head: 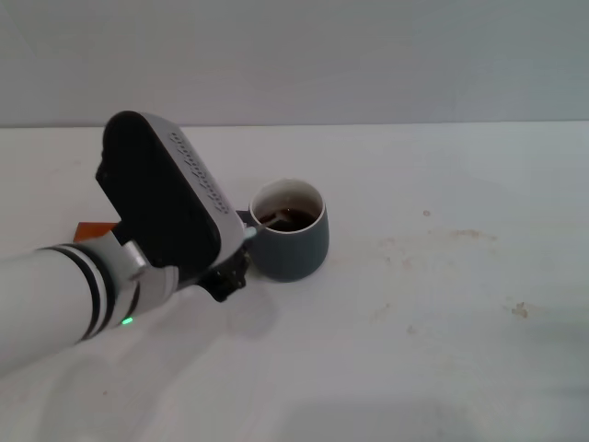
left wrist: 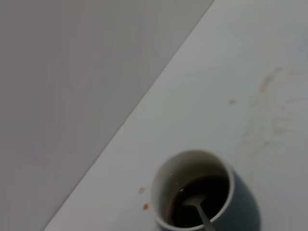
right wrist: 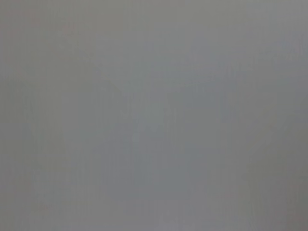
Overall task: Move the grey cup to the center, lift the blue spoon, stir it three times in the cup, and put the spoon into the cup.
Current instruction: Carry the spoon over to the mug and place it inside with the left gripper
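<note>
Head view: white tabletop (head: 442,350), matte, marked with faint brown stains toward 3 o'clock. Near centre, cup (head: 289,230): rounded slate-grey ceramic, white inside, thin pale rim, dark liquid within. Upright on the table.

At 9 o'clock of the cup, left gripper (head: 241,247): black, smooth, oblong housing on a white forearm with dark bands and a small green light. Fingertips just beside the cup's rim, at its near-left edge; a pale blue sliver visible there, apparently the spoon's handle. Finger state cannot be told, as the housing hides the fingers.

At 12 o'clock of the arm, partly hidden behind it, an orange-brown block (head: 92,228), flat on the table.

Left wrist view: cup (left wrist: 202,192) seen from above, with round white interior wall and dark brown liquid. Spoon (left wrist: 197,207) inside it: grey metal bowl resting in the liquid, slim metal neck rising over the rim toward the camera. Handle out of frame. Small brown droplets on the table beside the cup's base. Grey wall meeting the table edge along a diagonal.

Right wrist view: uniform grey field, nothing distinguishable. Right gripper not in view.
</note>
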### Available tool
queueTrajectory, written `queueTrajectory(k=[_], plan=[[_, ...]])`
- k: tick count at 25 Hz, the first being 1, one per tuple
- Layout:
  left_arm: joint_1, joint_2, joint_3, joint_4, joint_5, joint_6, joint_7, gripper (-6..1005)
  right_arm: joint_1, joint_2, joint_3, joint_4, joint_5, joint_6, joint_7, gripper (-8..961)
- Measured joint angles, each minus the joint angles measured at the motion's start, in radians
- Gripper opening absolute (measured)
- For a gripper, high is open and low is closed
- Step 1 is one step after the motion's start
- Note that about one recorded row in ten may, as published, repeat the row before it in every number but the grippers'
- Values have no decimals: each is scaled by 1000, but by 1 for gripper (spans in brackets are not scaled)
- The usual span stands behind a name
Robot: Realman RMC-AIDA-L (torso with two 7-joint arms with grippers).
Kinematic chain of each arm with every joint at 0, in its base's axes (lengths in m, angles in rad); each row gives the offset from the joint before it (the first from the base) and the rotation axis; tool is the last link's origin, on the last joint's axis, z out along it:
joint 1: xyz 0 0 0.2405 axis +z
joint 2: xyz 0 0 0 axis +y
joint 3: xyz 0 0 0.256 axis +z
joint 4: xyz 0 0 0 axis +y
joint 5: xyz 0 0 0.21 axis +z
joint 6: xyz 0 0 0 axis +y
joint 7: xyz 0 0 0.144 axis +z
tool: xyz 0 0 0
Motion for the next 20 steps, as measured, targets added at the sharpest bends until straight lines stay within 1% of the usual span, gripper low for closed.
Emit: queueTrajectory(k=[5,8,11,14,20], plan=[[-32,0,-31,40,0,20,1,171,0,1,0,1,0,1,0,-1],[-50,-1,-34,54,-2,25,1,171,0,1,0,2,0,1,0,-1],[-64,-2,-25,60,-8,32,1,171,0,1,0,1,0,1,0,-1],[-79,-4,4,62,-9,37,1,171,1,1,0,1,1,2,0,-1],[-79,-4,32,51,-10,34,0,171,4,1,0,-1,4,3,0,-1]])
